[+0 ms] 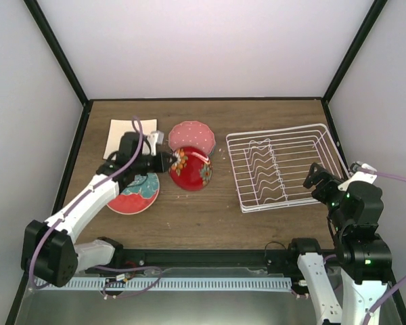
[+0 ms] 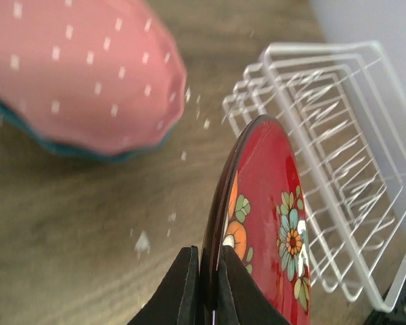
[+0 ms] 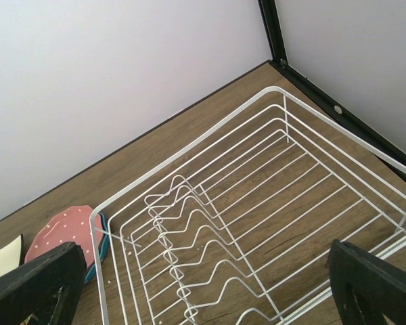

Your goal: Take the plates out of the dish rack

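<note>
I read the wooden desk (image 1: 203,220) as the work surface, walled on three sides. The white wire dish rack (image 1: 265,168) sits flat on its right half, wavy dividers running down its middle. Every plate I can see is left of the rack. The large red-and-teal plate (image 1: 132,198) rests nearest the arm bases, partly covered by the left arm. The pink polka-dot plate (image 1: 191,133) lies toward the far wall, stacked on a blue-rimmed plate (image 2: 68,150) of which only the edge shows. The beige square plate (image 1: 122,135) lies in the far left corner. The small dark red floral plate (image 1: 191,168) sits between the pink plate and the red-and-teal plate, tilted. I cannot tell whether it touches the desk. The left hand (image 1: 164,161) is clamped on this plate's rim, one finger (image 2: 183,291) on each face. The right hand (image 1: 316,179) hovers above the rack's near right corner, its fingers (image 3: 37,281) spread wide apart with only rack wire between them.
</note>
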You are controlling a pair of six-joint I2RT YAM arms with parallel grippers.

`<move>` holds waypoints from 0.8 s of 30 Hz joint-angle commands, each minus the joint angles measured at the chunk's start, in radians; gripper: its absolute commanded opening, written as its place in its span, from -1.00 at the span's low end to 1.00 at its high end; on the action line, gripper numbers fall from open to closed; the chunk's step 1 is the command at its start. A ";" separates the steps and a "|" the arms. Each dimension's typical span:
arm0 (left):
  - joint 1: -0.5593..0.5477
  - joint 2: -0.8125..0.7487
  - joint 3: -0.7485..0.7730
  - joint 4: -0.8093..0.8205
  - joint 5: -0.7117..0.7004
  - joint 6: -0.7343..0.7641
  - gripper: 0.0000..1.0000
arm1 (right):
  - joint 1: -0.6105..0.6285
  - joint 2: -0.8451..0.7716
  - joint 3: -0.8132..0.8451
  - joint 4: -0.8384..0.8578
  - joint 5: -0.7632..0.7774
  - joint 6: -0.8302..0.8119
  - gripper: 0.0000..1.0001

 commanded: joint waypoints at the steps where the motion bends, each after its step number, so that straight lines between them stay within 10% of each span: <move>1: 0.005 -0.081 -0.084 0.054 0.077 -0.063 -0.92 | 0.011 0.003 -0.012 0.031 -0.020 0.005 1.00; 24: -0.041 0.268 -0.189 0.162 0.061 -0.026 -0.70 | 0.011 0.002 0.070 -0.032 0.042 -0.014 1.00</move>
